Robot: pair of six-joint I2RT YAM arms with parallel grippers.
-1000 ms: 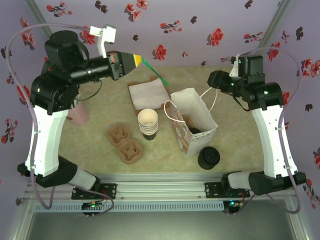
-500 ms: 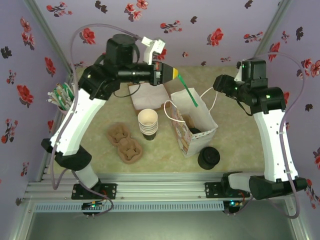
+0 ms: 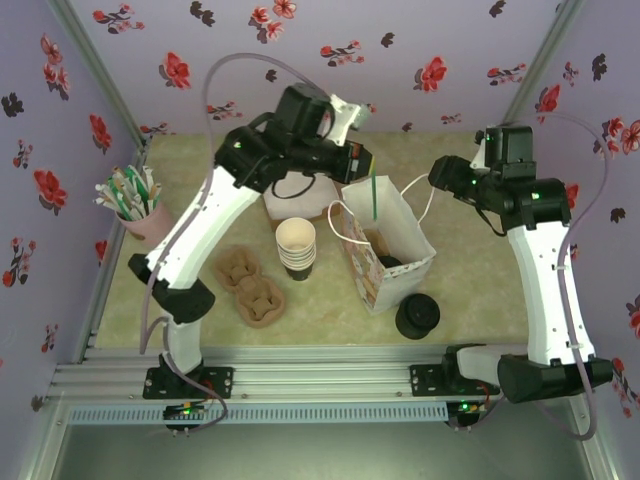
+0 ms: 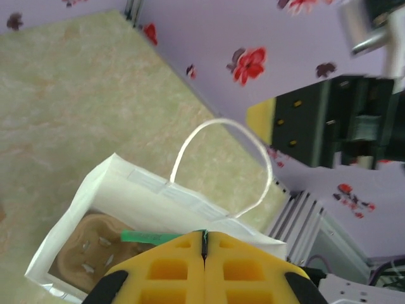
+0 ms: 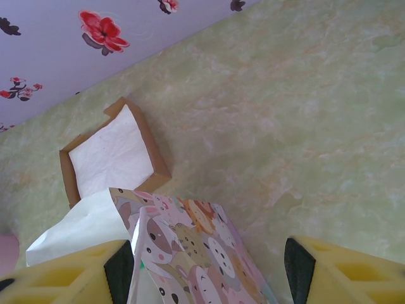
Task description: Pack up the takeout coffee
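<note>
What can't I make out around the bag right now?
- Dark shape low in the bag, top view: the bag wall hides most of it; cannot tell if it is the lidded coffee.
- Straw, left wrist view: the shut left gripper covers all but a green stub.
- Bag floor, left wrist view: cut off by the fingers and lower edge.
- Napkin box, top view: the left arm covers the back part.
</note>
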